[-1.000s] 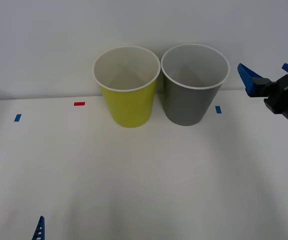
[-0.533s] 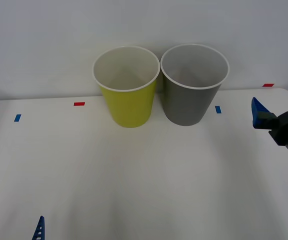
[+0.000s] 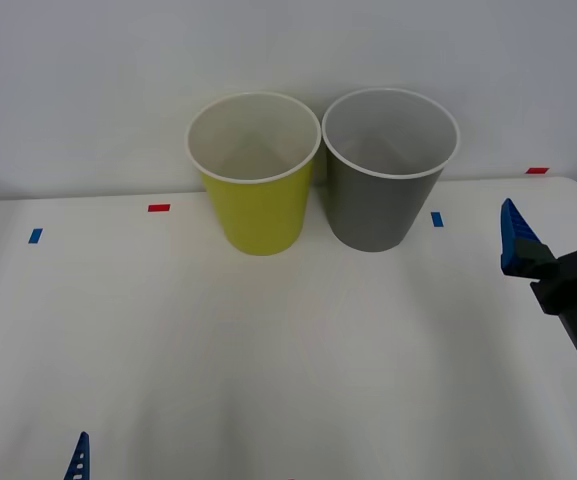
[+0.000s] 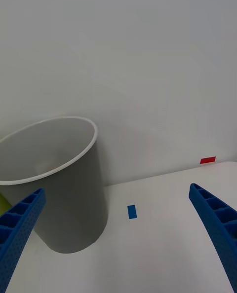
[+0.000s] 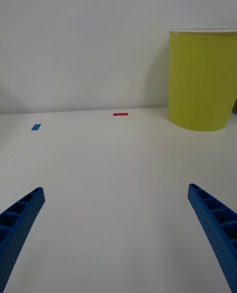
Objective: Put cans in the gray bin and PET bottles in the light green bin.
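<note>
Standing side by side at the table's back are the green bin and gray bin. We are holding our right claw wide, right of the gray bin, well apart. Our left claw is waiting low, wide too.

The white table carries the light green bin beside the gray bin.
</note>
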Robot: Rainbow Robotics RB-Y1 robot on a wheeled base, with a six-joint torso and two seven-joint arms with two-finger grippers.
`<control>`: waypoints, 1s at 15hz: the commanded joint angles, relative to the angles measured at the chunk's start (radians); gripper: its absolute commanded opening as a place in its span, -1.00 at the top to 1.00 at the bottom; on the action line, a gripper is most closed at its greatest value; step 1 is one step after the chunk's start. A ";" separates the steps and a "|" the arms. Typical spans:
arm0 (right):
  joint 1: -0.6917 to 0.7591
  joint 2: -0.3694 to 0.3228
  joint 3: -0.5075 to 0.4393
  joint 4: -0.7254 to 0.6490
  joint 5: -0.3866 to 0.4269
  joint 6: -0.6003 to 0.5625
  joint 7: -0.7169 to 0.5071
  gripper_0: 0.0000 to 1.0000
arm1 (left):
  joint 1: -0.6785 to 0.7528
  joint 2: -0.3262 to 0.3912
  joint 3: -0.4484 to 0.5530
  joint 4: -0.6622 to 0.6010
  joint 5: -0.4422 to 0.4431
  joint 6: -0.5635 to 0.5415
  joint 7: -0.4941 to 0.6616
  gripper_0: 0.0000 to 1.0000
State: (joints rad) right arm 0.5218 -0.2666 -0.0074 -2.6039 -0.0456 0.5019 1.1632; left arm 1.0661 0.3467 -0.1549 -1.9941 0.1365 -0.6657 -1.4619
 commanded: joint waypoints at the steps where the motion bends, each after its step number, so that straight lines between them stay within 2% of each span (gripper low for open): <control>1: 0.004 0.018 0.012 0.005 0.003 -0.002 0.019 -1.00 | 0.000 0.000 0.000 0.000 0.000 0.000 0.000 -1.00; 4: 0.014 0.040 0.041 0.005 0.033 -0.016 0.032 -1.00 | 0.000 0.000 0.000 0.000 0.000 0.000 0.000 -1.00; 6: 0.040 0.004 0.041 0.005 0.023 -0.043 0.033 -1.00 | 0.000 0.000 0.000 0.000 0.000 0.000 0.000 -1.00; 8: 0.067 0.000 0.044 0.007 0.016 -0.077 0.039 -1.00 | 0.000 0.000 0.000 0.000 0.000 0.000 0.000 -1.00; 9: 0.087 0.000 0.053 0.025 0.012 -0.129 0.046 -1.00 | 0.000 0.000 0.000 0.000 0.000 0.000 0.000 -1.00; 12: 0.099 -0.016 0.072 0.186 -0.002 -0.388 0.053 -1.00 | 0.000 0.000 0.000 0.000 0.000 0.000 0.000 -1.00; 15: 0.156 -0.003 0.095 0.274 0.003 -0.557 0.082 -1.00 | 0.000 0.000 0.000 0.000 0.000 0.000 0.000 -1.00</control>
State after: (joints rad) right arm 0.6443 -0.2764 0.0741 -2.3702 -0.0447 0.0099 1.2280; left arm 1.0661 0.3467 -0.1549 -1.9942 0.1365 -0.6657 -1.4619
